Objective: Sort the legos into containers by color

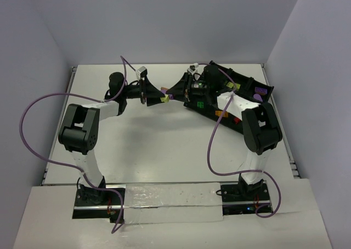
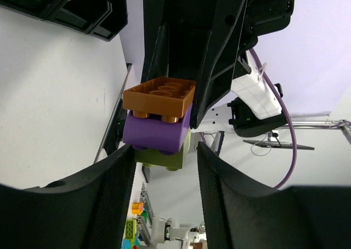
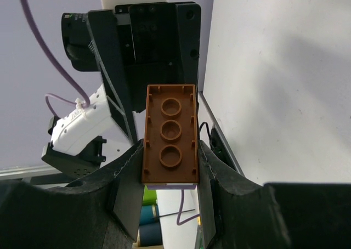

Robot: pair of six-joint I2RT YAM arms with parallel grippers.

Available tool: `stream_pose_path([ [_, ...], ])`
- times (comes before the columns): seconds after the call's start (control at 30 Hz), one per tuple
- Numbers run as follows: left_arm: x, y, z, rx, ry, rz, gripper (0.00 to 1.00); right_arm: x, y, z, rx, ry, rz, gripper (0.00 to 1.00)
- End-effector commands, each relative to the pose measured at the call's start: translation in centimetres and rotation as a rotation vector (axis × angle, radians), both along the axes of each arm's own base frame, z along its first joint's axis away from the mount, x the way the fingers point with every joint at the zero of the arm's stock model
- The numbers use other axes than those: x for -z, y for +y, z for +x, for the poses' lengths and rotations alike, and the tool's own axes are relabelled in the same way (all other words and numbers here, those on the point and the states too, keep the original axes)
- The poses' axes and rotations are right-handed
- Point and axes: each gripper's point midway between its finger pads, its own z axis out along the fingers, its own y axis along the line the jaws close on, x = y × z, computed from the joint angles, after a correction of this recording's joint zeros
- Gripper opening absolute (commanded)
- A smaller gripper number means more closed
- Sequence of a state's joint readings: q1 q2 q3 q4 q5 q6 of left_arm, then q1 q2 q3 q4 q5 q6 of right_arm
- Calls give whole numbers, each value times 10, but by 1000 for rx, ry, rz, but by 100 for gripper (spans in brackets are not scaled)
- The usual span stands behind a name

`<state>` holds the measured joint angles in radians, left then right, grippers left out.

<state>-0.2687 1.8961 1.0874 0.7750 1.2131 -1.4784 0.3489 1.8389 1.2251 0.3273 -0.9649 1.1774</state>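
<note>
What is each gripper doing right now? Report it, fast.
Left gripper: open, jaws flanking the stack of orange, purple and yellow-green plastic bricks.
Right gripper: shut on that stack.

A stack of three studded plastic bricks, orange upon purple upon yellow-green, is held above the far middle of the white flat surface, between the fingers of the right tool. The left tool is set around its yellow-green end. The black plastic divided tray is placed at the far right.

Both arms bend inward, meeting toward 12 o'clock. The right gripper clamps the lego stack; the left gripper straddles it, fingers parted.
</note>
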Motion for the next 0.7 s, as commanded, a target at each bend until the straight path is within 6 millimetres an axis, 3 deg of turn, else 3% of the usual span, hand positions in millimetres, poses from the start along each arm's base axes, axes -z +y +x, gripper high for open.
stream_pose_path([
  [0.0, -11, -3, 0, 18, -75, -25, 48, -17, 5, 2, -20, -65, 31, 0],
  [0.2, -8, -2, -1, 20, -63, -26, 0, -18, 4, 4, -19, -66, 33, 0],
  [0.47, -2, 1, -14, 43, -57, -19, 0, -42, -2, 30, 30, -95, 75, 0],
  [0.67, 3, 4, -26, 64, -46, -8, 0, -48, -3, 44, 48, -109, 79, 0],
])
